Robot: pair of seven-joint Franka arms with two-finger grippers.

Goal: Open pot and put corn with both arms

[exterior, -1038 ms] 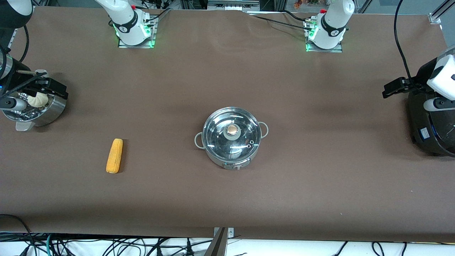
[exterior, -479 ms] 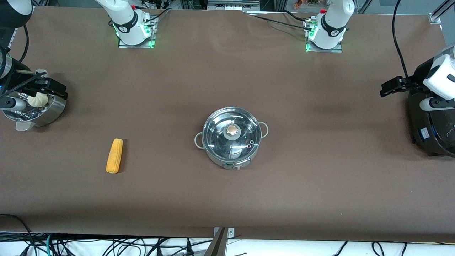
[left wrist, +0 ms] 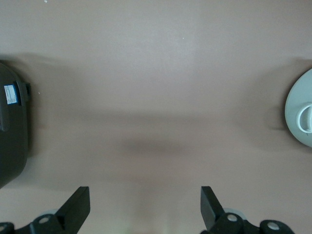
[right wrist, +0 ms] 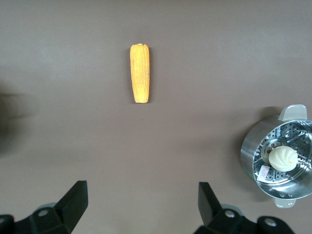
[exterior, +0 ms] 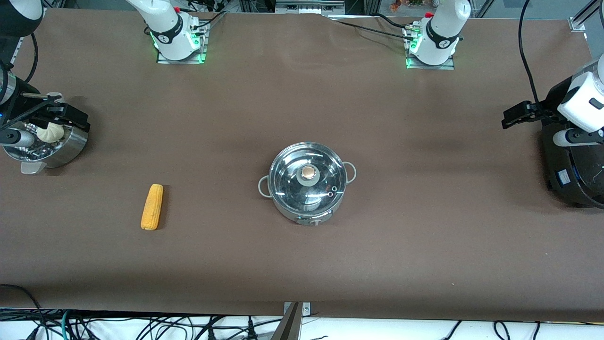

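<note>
**Lid on, corn on worktop, both claws apart**

The pot (exterior: 306, 183) sits mid-frame in the front view, glass lid (exterior: 307, 179) in place. The corn (exterior: 152, 207) lies at centre-left, clear of the pot. The right claw (exterior: 66, 117) hangs at the left edge over the steamer pot (exterior: 47, 146), well apart from the corn, fingers spread. The left claw (exterior: 518, 114) hangs at the right edge beside the rice cooker (exterior: 568, 165), fingers spread and empty.

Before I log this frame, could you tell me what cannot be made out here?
- Pot contents: front view, glare on the glass lid hides them.
- Rice cooker: front view, cut by the edge and covered by the left arm.
- Pot again: left wrist view, cut by the edge.
</note>
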